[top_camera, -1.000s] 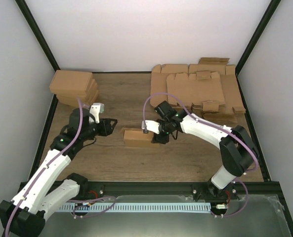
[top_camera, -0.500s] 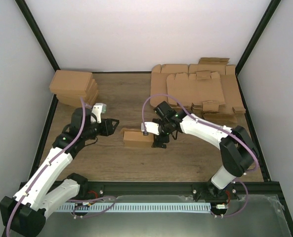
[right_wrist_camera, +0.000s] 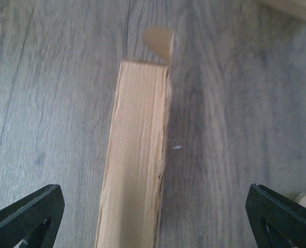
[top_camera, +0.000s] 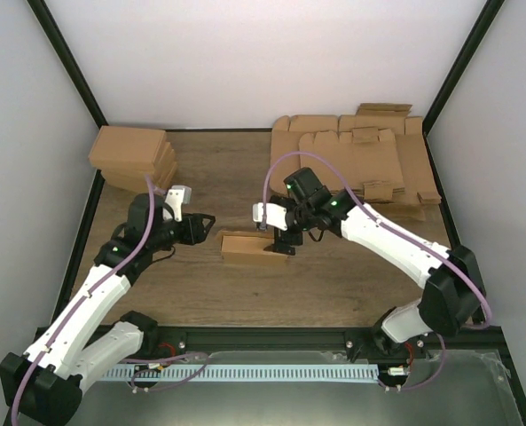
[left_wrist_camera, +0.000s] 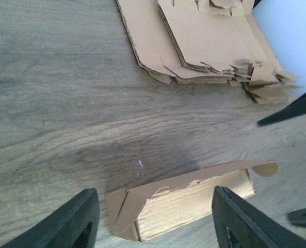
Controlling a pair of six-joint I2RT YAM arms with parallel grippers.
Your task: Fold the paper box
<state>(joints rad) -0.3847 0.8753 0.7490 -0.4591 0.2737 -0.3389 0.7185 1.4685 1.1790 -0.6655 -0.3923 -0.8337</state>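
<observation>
The paper box (top_camera: pixel 246 248) lies folded up as a narrow light-brown block in the middle of the table. In the left wrist view it (left_wrist_camera: pixel 189 199) shows a slanted end flap on its left and a small rounded tab at its right end. In the right wrist view it (right_wrist_camera: pixel 136 170) runs lengthwise with the tab at its far end. My left gripper (top_camera: pixel 206 228) is open and empty just left of the box, apart from it. My right gripper (top_camera: pixel 277 241) is open and empty, raised over the box's right end.
A pile of overlapping flat cardboard sheets (top_camera: pixel 360 164) covers the back right of the table and shows in the left wrist view (left_wrist_camera: pixel 204 39). A stack of finished shallow boxes (top_camera: pixel 134 155) stands at the back left. Black frame posts edge the table.
My right gripper has lifted off the box's right end and risen a little. My left gripper has hardly moved. The box has stayed put.
</observation>
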